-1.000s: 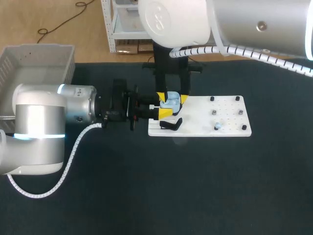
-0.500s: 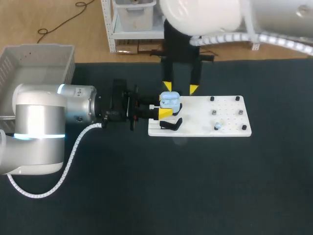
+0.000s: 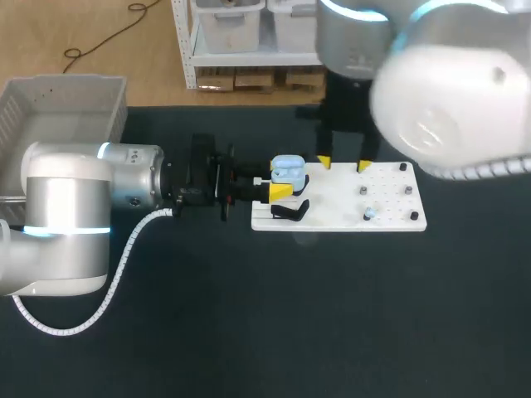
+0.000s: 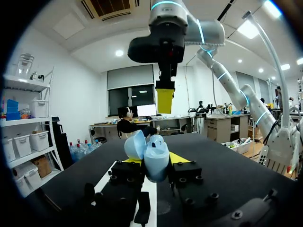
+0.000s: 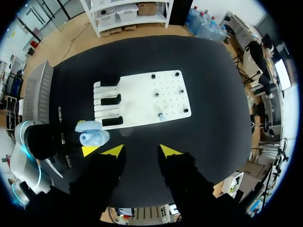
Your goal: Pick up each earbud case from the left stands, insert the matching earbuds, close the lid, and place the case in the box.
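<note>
Withdrawn rightward from the case since the earlier frames, the right gripper (image 3: 343,164) hangs over the white board (image 3: 390,217), fingers spread apart and holding nothing. The left gripper (image 3: 282,184) is clamped on the light blue earbud case (image 3: 288,168), lid raised, at the board's left edge.

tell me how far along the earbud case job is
Done: one blue case is off the stands. In hand: the left hand is shut on it, lid open; the right hand hangs open near the board. Left: an earbud on the board, closing the lid, and the box, where no case shows.
</note>
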`<action>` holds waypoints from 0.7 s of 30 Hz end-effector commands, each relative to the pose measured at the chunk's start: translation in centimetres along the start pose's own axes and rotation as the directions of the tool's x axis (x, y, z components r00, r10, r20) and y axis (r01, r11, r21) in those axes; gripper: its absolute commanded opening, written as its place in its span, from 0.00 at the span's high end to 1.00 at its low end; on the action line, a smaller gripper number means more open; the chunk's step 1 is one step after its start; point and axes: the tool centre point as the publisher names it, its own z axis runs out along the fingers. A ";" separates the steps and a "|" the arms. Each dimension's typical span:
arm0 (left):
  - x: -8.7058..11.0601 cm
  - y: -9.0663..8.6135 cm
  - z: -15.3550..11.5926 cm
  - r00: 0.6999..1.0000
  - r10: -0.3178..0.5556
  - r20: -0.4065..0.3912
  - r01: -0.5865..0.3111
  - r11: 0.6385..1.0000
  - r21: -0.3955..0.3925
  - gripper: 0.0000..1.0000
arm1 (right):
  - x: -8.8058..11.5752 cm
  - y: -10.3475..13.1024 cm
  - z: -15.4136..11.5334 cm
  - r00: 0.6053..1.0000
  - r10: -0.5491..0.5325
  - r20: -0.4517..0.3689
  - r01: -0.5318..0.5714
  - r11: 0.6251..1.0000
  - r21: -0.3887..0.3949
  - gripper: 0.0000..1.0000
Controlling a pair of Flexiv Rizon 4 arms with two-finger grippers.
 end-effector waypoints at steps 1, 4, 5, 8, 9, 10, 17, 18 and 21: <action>0.0 -0.1 0.0 1.000 0.002 0.001 -0.002 1.000 -0.003 1.00 | -0.1 -2.0 1.5 0.997 0.041 0.063 -0.023 0.965 -0.260 0.55; 0.0 -0.1 0.0 1.000 0.002 0.001 -0.002 1.000 -0.003 1.00 | -0.2 -2.3 2.9 0.999 0.039 0.034 -0.029 0.961 -0.274 0.55; 0.0 -0.1 0.0 1.000 0.002 0.001 -0.002 1.000 -0.003 1.00 | -0.2 -2.4 3.3 0.999 0.037 0.027 -0.028 0.961 -0.274 0.55; 0.0 -0.1 0.0 1.000 0.002 0.001 -0.002 1.000 -0.003 1.00 | -0.3 -2.7 4.5 1.000 0.021 -0.001 -0.020 0.962 -0.272 0.54; 0.0 -0.1 0.0 1.000 0.002 0.001 -0.002 1.000 -0.003 1.00 | -0.4 -2.8 4.8 1.000 0.019 -0.010 -0.021 0.961 -0.274 0.54; 0.0 -0.1 0.0 1.000 0.002 0.001 -0.002 1.000 -0.003 1.00 | -0.5 -2.9 5.1 1.000 0.013 -0.016 -0.017 0.962 -0.274 0.54; 0.0 -0.1 0.0 1.000 0.002 0.001 -0.002 1.000 -0.003 1.00 | -1.0 -3.9 7.5 0.998 -0.009 -0.055 -0.005 0.972 -0.234 0.53; 0.0 -0.1 0.0 1.000 0.002 0.001 -0.002 1.000 -0.003 1.00 | -1.1 -4.0 7.9 0.998 -0.010 -0.061 -0.004 0.974 -0.227 0.53; 0.0 -0.1 0.0 1.000 0.002 0.001 -0.002 1.000 -0.003 1.00 | -1.4 -4.4 8.9 0.997 -0.009 -0.072 -0.006 0.981 -0.194 0.53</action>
